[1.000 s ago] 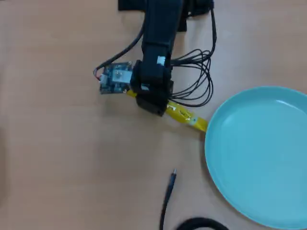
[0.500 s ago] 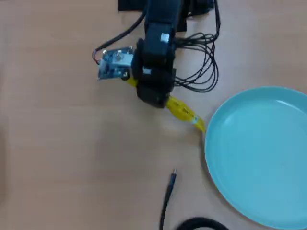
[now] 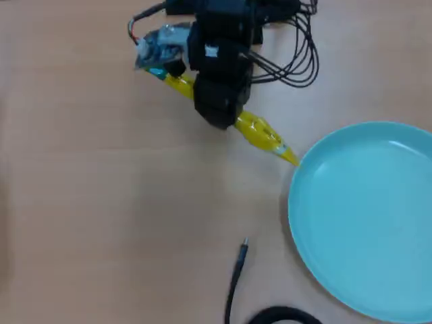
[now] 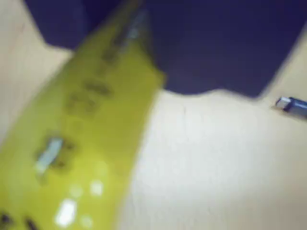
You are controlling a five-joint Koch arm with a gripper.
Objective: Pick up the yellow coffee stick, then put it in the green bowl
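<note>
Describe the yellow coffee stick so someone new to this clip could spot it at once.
In the overhead view, start at the big pale turquoise green bowl on the right. Just off its upper-left rim, the yellow coffee stick runs diagonally up-left under the black tool, which grips it. It is the only bright yellow thing; the black cable below is thin and dark.

Wrist view, blurred. The yellow coffee stick [image 4: 91, 134] runs from 7 o'clock to 12 o'clock, filling the left half. Dark gripper body at 1 o'clock. Pale table [image 4: 216, 163] beneath. Small blue object [image 4: 291, 104] at 3 o'clock.
</note>
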